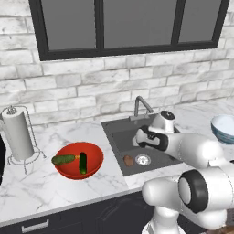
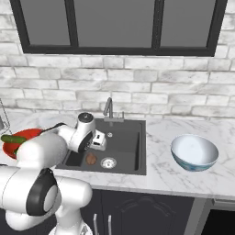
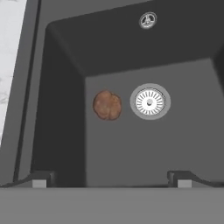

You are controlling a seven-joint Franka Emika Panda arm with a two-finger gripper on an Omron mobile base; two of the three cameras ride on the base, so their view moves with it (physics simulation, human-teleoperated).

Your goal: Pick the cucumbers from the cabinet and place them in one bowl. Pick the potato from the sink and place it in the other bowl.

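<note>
The brown potato lies on the floor of the dark sink, just left of the silver drain. My gripper hangs open above the basin, its fingertips wide apart with nothing between them. From the right base view the gripper is over the sink, above the potato. Two green cucumbers lie in the red bowl left of the sink. The pale blue bowl stands empty on the right. The cabinet is below the counter.
A paper towel roll on a wire stand stands at the far left of the marble counter. The curved faucet rises behind the basin, against the white brick wall. A dark-framed window sits above.
</note>
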